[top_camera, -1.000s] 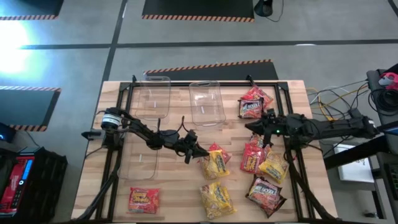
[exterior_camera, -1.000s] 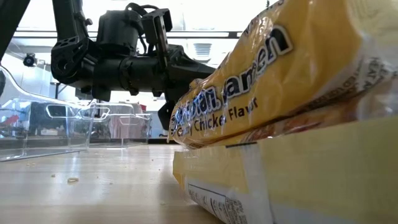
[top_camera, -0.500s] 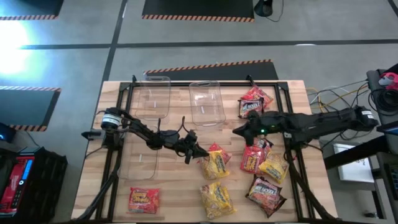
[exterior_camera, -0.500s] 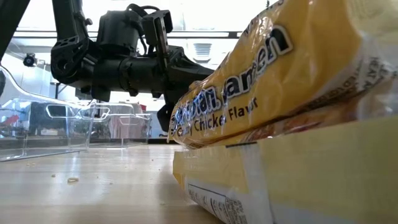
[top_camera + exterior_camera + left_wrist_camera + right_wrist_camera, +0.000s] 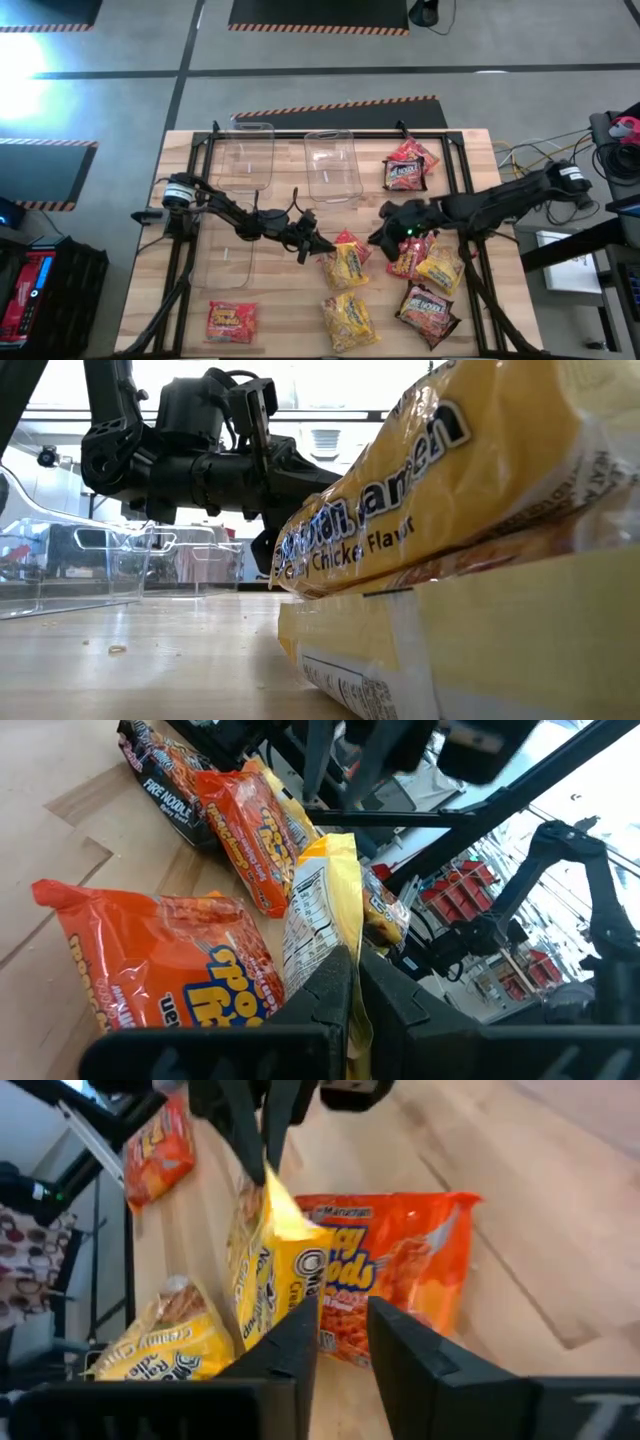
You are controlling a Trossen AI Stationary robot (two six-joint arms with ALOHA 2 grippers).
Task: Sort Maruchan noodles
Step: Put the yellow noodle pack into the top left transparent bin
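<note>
My left gripper [image 5: 318, 245] reaches to the table's middle, shut on a yellow Maruchan packet [image 5: 347, 266] that stands on edge. A red-orange packet [image 5: 170, 960] lies flat beside it on the wood. My right gripper [image 5: 378, 237] hovers just right of that yellow packet [image 5: 270, 1280]. It slants down toward the packet, open by a narrow gap, with nothing between its fingers. More packets lie around: red [image 5: 407, 165] at the far right, a cluster [image 5: 425, 265] at the right, dark [image 5: 428, 310], yellow [image 5: 347, 320] and orange [image 5: 232, 320] near the front. My left gripper pinches the yellow packet's end seam [image 5: 342, 942] between its two fingers, which come in level from the table's left. The packet stands on its edge [image 5: 262, 1185] with its faces upright. I cannot tell whether its lower edge rests on the table.
Two clear bins [image 5: 250, 150] [image 5: 333, 165] stand at the far middle, and a third [image 5: 225, 265] at the left near side. A black frame [image 5: 200, 170] runs around the table. In the low view a yellow packet [image 5: 450, 510] fills the foreground.
My right gripper has swung from the table's right side toward the left and a little nearer. It has tipped downward and come close to the yellow packet held by my left gripper. The left arm and the packets have stayed put.
</note>
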